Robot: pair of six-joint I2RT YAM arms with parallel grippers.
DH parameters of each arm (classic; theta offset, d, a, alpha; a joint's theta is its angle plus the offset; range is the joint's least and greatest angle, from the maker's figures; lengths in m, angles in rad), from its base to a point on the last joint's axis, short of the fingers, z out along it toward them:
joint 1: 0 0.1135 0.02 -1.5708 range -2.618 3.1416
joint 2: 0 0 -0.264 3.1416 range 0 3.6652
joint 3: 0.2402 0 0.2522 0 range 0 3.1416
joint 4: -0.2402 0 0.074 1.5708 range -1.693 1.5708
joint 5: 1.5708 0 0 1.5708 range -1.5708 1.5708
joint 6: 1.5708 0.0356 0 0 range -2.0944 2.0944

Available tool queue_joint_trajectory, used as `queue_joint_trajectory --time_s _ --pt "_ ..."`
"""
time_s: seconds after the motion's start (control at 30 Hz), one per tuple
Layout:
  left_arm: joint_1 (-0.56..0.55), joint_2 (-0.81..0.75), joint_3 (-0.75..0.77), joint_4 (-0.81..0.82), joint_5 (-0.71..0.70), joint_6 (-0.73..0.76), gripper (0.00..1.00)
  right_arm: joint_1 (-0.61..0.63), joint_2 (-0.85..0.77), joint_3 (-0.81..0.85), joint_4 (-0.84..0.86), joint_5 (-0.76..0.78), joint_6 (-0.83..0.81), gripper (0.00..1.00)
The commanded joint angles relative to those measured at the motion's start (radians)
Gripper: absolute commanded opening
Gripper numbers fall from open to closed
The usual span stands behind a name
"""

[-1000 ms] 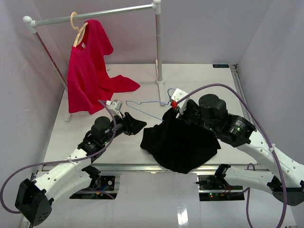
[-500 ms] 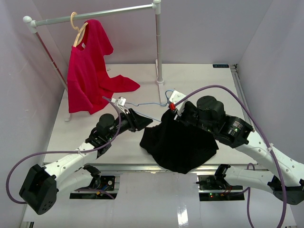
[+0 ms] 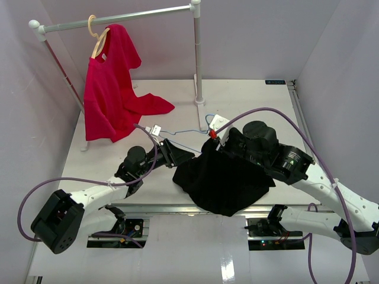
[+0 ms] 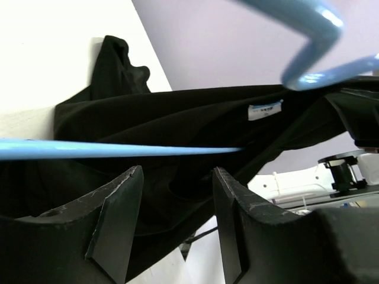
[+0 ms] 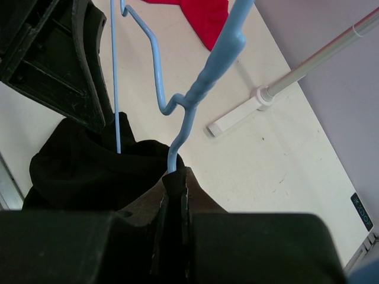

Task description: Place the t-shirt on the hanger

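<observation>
2 shirts, 2 hangers, 2 grippers, 1 rail. The floppy black cloth t-shirt (image 3: 224,177) is lying bunched on the white table (image 3: 254,97) near the front edge, w/ its top lifted. The thin light-blue wire hanger (image 4: 118,149) is poking into that top. Right gripper (image 5: 174,177) is pinching the wire there. Left gripper (image 4: 172,219) is hanging open by the wire, holding nothing. Red cloth shirt (image 3: 106,89) is hanging on the tan wood hanger (image 3: 99,40) on the grey metal rail (image 3: 118,19).
</observation>
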Motion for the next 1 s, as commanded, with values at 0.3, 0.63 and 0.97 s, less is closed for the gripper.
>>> queue_joint_trajectory --time_s 0.3,0.63,0.97 --pt "0.010 -0.307 0.125 -0.484 -0.284 0.148 0.63 0.010 -0.016 0.014 0.111 0.148 -0.029 0.08" --pt "0.046 -0.314 0.049 -0.331 -0.142 -0.017 0.62 0.011 -0.037 0.045 0.219 0.129 -0.030 0.08" --pt "0.049 -0.221 0.037 -0.177 -0.051 -0.085 0.62 0.011 -0.151 -0.009 0.361 -0.078 -0.074 0.08"
